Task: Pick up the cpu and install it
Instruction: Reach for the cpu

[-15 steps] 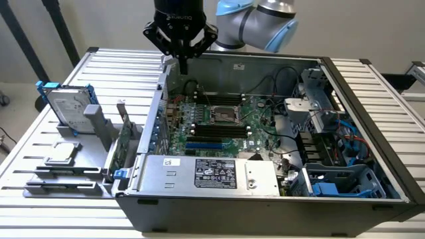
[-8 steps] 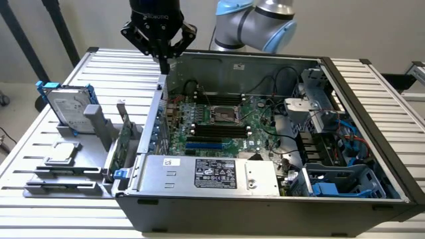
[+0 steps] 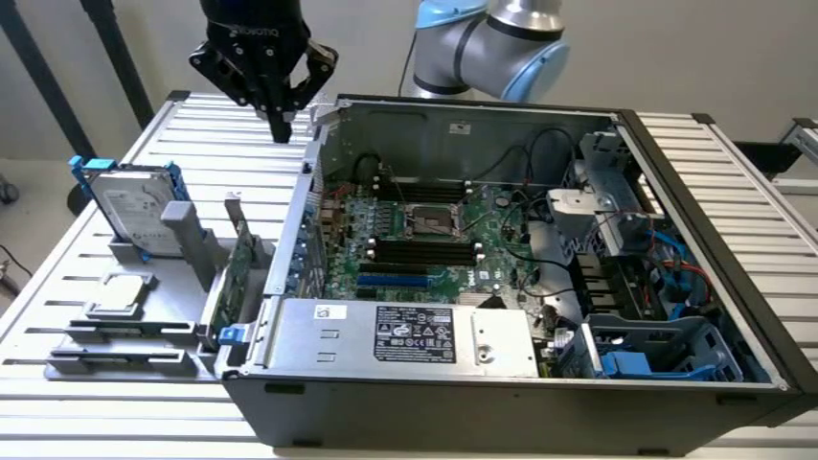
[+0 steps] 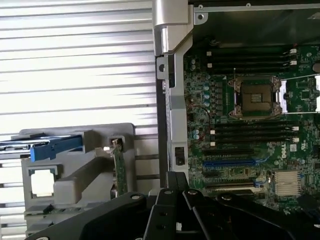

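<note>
The cpu, a small flat square chip with a dull silver top, lies in a recess of the grey holder on the exterior view's left; the wrist view shows the cpu too. My gripper hangs high above the table's back, beside the computer case's rear corner and well away from the cpu. Its fingers meet at the tips, shut and with nothing between them; in the wrist view the gripper is a dark shape. The open socket on the green motherboard is bare.
A silver hard drive with blue rails stands upright in the holder behind the cpu. A green card stands on edge next to the case wall. A grey power supply box with a black label fills the case's front. Slatted table around.
</note>
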`<state>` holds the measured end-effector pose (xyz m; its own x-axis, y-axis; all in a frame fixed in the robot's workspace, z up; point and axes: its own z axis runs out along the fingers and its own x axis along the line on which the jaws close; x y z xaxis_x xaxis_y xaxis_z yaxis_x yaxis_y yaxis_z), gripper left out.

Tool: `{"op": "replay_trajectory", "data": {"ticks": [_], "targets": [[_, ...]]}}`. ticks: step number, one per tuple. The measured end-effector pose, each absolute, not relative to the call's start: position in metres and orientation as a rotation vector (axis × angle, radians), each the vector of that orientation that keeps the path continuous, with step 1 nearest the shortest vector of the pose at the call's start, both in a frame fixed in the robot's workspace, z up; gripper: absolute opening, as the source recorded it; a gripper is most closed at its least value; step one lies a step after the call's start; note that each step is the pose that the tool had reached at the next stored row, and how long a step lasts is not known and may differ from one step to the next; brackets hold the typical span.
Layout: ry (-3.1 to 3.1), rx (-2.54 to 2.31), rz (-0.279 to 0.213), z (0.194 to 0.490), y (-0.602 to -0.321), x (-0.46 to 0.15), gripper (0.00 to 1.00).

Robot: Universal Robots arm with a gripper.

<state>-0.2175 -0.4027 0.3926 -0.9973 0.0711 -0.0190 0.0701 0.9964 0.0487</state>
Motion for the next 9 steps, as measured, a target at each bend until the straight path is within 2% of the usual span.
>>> {"op": "replay_trajectory", "data": {"ticks": [9], "targets": [[3.118, 0.11, 0.075, 0.392, -0.404, -0.258, 0.11]]}}
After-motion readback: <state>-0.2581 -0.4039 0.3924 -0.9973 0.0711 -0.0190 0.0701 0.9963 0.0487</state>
